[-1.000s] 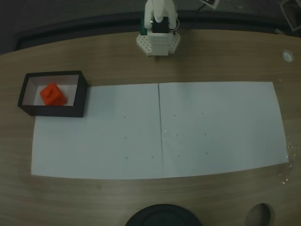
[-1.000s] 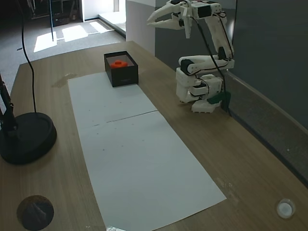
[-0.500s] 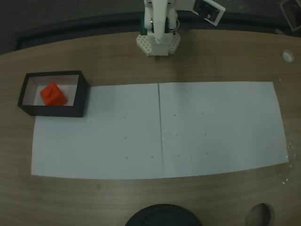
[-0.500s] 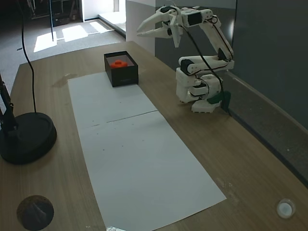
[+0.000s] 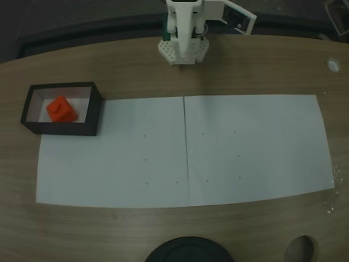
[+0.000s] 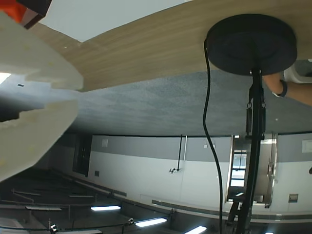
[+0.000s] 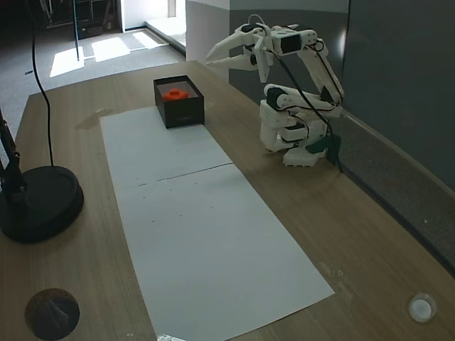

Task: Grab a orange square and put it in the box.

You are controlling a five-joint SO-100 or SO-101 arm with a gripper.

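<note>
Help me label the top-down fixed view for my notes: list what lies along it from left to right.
box holding the orange square → white paper sheets → robot base → small white disc at the right edge.

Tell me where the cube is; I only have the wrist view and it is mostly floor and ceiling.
Observer: The cube lies inside the box, at the left end of the paper in a fixed view.
Operator: Report the gripper.
Observer: The gripper is open and empty, held in the air between the arm's base and the box, off the table.
Operator: Confirm nothing else sits on the paper.
Observer: Only the box's near end overlaps the paper; a black lamp base stands beside it on the table.
</note>
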